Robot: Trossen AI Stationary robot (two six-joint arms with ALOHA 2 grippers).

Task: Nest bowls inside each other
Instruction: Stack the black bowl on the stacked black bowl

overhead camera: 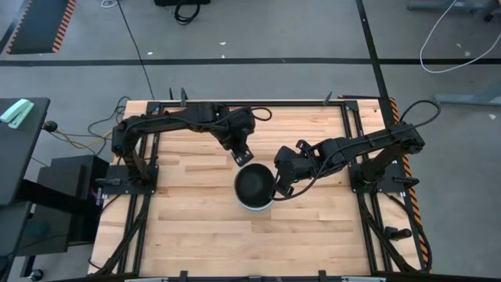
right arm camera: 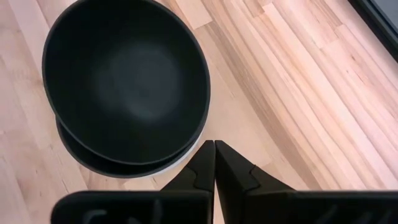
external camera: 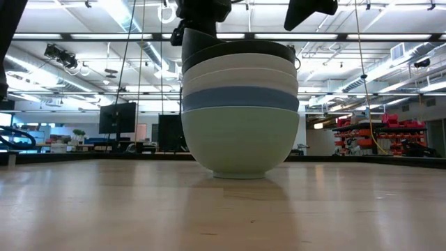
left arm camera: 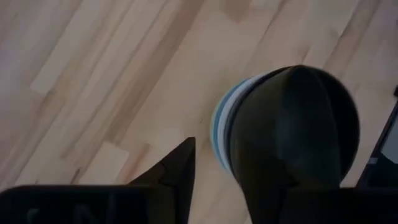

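Note:
Several bowls stand nested in one stack [overhead camera: 254, 188] at the table's middle. In the low view the stack [external camera: 240, 132] is mint at the bottom, then blue, two white, and black on top. The top black bowl [right arm camera: 124, 81] sits off-centre in a second black bowl [right arm camera: 93, 158]. My left gripper [overhead camera: 243, 157] hovers over the stack's far rim, open. One finger [left arm camera: 180, 168] stands outside the stack [left arm camera: 286, 124]; the other merges with the dark bowl. My right gripper [right arm camera: 214, 146] is shut, its tips just beside the stack's right rim [overhead camera: 272, 186]. My left gripper comes from above at the top black bowl's far rim [external camera: 202, 45]. Wood shows between its outer finger and the stack, and I cannot tell whether the other finger touches the bowl. My right gripper's shut tips sit right at the stack's rim [right arm camera: 193, 149]; I cannot tell whether they touch it.
Bare wood table [overhead camera: 196, 227] lies on all sides of the stack, with black rails along its edges [overhead camera: 356, 141]. A black stand [overhead camera: 23, 149] is off the table's left side. Beyond the table the low view shows a workshop room.

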